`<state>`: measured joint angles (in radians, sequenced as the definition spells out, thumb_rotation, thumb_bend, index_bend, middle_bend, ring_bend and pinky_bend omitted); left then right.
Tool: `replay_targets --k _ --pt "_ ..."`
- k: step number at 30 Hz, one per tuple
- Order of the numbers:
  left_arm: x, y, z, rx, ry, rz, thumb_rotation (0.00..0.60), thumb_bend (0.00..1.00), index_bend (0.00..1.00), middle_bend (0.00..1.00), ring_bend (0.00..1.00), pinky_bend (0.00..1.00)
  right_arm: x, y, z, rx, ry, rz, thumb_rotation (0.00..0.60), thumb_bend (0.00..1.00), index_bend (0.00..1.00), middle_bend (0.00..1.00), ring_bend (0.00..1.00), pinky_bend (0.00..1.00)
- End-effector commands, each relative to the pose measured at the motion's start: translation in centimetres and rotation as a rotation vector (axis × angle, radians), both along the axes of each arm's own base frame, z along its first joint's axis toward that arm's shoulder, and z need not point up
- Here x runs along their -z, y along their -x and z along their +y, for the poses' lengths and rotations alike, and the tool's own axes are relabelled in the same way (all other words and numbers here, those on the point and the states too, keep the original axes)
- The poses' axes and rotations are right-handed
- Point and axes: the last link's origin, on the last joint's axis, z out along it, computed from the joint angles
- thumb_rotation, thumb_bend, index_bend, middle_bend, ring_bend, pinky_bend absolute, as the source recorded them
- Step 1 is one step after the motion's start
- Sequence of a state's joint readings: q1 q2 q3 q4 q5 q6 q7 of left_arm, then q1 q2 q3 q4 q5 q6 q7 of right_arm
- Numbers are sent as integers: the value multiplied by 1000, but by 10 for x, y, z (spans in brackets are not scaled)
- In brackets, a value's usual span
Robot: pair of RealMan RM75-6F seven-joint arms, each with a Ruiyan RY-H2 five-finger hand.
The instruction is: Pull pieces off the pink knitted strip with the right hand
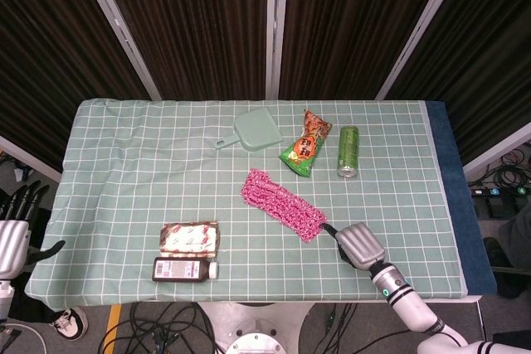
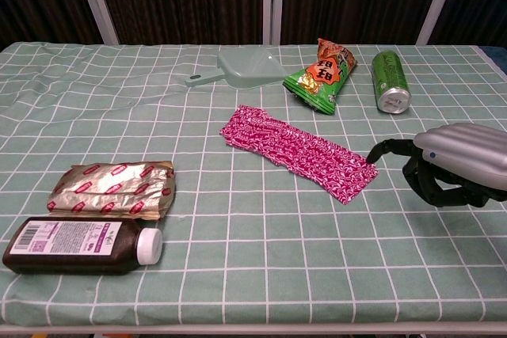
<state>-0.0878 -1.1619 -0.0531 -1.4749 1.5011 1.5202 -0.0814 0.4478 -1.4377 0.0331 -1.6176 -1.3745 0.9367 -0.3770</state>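
The pink knitted strip (image 1: pixel 284 205) lies flat and slantwise in the middle of the green checked cloth, also plain in the chest view (image 2: pixel 297 150). My right hand (image 1: pixel 357 244) hovers low just right of the strip's near end, back up, fingers arched down toward the cloth. In the chest view the right hand (image 2: pixel 453 161) holds nothing, and one fingertip (image 2: pixel 373 157) reaches the strip's right corner; whether it touches is unclear. My left hand (image 1: pixel 10 234) hangs beyond the table's left edge, fingers spread and empty.
Behind the strip lie a green can (image 1: pixel 348 151), a snack bag (image 1: pixel 305 145) and a pale green scoop (image 1: pixel 253 131). At the front left are a foil packet (image 1: pixel 190 238) and a brown bottle (image 1: pixel 184 269) on its side.
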Motion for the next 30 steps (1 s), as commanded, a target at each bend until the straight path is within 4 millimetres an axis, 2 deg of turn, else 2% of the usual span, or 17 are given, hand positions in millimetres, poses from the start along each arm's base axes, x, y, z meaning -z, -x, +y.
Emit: replay_targets --k 1,8,15,20,30 --pt "0 1 0 -3 0 0 600 114 63 30 0 138 8 -7 -1 11 -15 33 600 1000 249 1000 955 859" --pt "-1 1 1 -1 2 0 600 114 63 30 0 138 14 -13 0 20 -5 101 600 1000 258 1000 955 859" --pt "-1 1 1 -3 7 2 600 114 63 30 0 138 10 -21 4 -12 65 214 600 1000 216 1000 955 859" --pt "1 3 2 -7 15 4 600 113 63 30 0 138 12 -25 1 5 62 215 600 1000 199 1000 955 859" --pt "-1 6 -1 -10 11 3 600 114 63 30 0 138 30 -30 -5 41 -19 197 600 1000 167 1000 955 859"
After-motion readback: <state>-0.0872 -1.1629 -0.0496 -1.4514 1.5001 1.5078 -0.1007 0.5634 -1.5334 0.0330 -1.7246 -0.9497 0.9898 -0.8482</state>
